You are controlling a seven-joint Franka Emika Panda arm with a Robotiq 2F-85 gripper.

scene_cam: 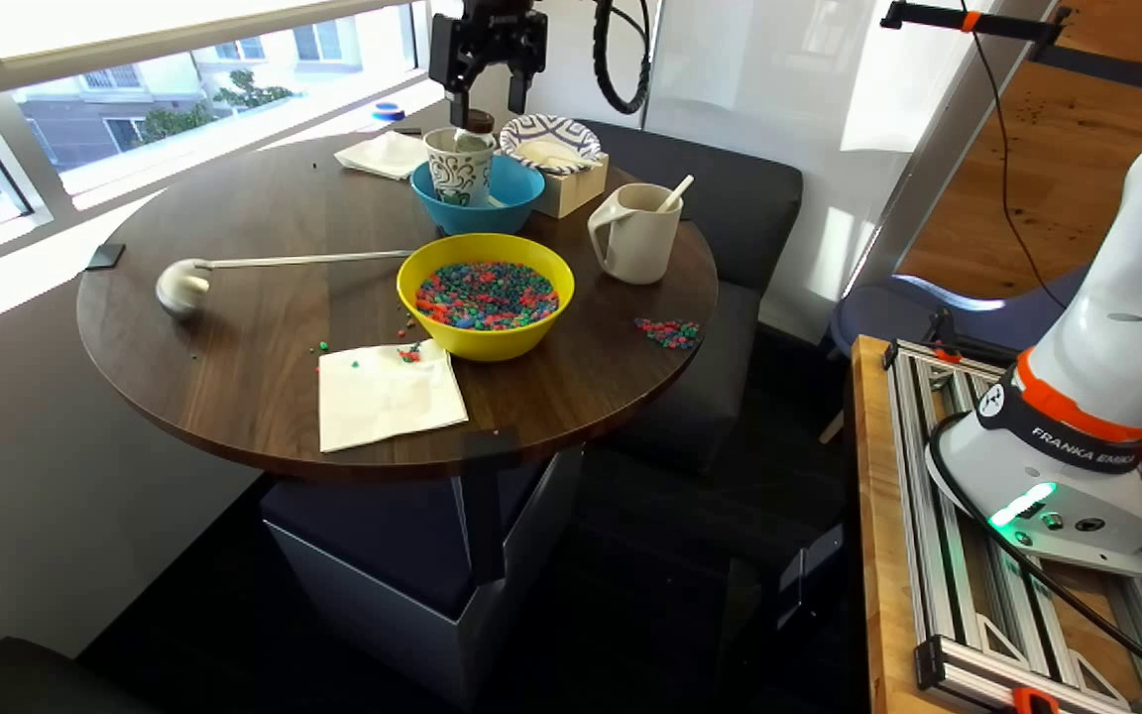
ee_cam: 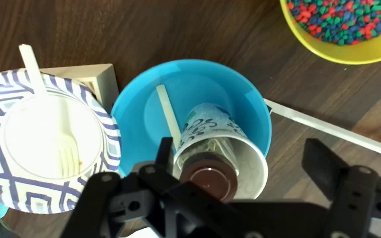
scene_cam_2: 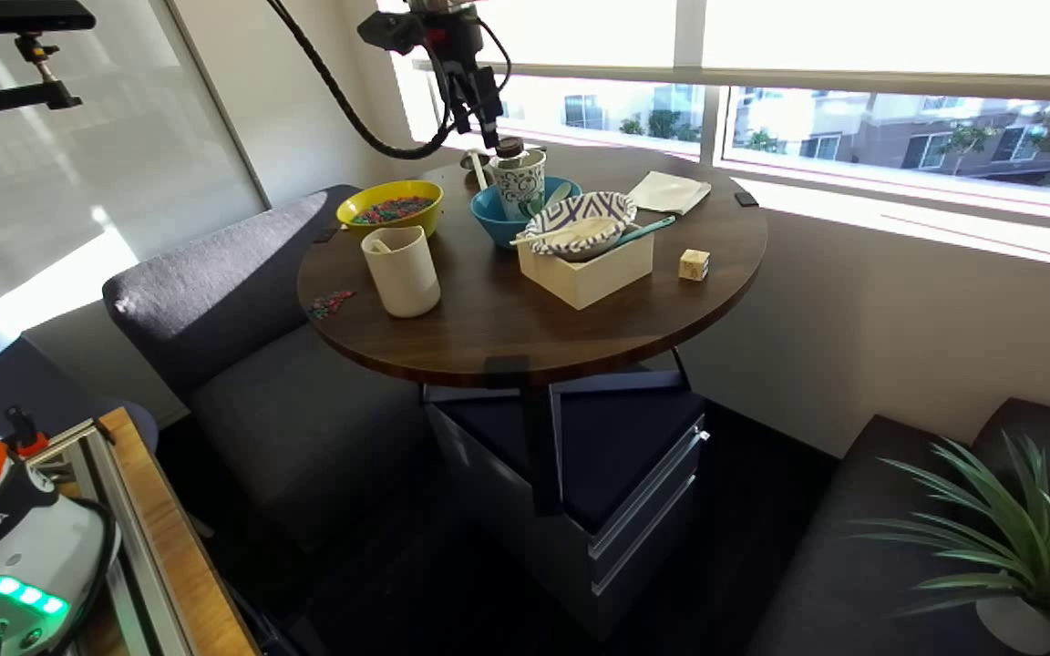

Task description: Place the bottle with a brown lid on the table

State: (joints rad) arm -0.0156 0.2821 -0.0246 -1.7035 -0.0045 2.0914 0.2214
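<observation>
The bottle with a brown lid stands in a patterned paper cup (scene_cam: 454, 177), its lid (scene_cam: 479, 121) above the rim. The cup is in the blue bowl (scene_cam: 429, 210) on the round dark table (scene_cam: 274, 307). The lid (scene_cam_2: 509, 147) and cup (scene_cam_2: 523, 193) also show in an exterior view. In the wrist view the lid (ee_cam: 209, 178) faces the camera; the cup hides the bottle's lower part. My gripper (scene_cam: 489, 104) is open and empty just above the lid. In the wrist view the lid is between the fingers (ee_cam: 238, 148), nearer the left one.
A yellow bowl (scene_cam: 487, 342) of coloured pellets, a white jug (scene_cam: 642, 243) and a wooden box (scene_cam_2: 584, 278) with a patterned paper bowl (scene_cam_2: 621, 208) surround the blue bowl. A ladle (scene_cam: 182, 288), napkins (scene_cam: 388, 397) and a wooden cube (scene_cam_2: 694, 265) are on the table.
</observation>
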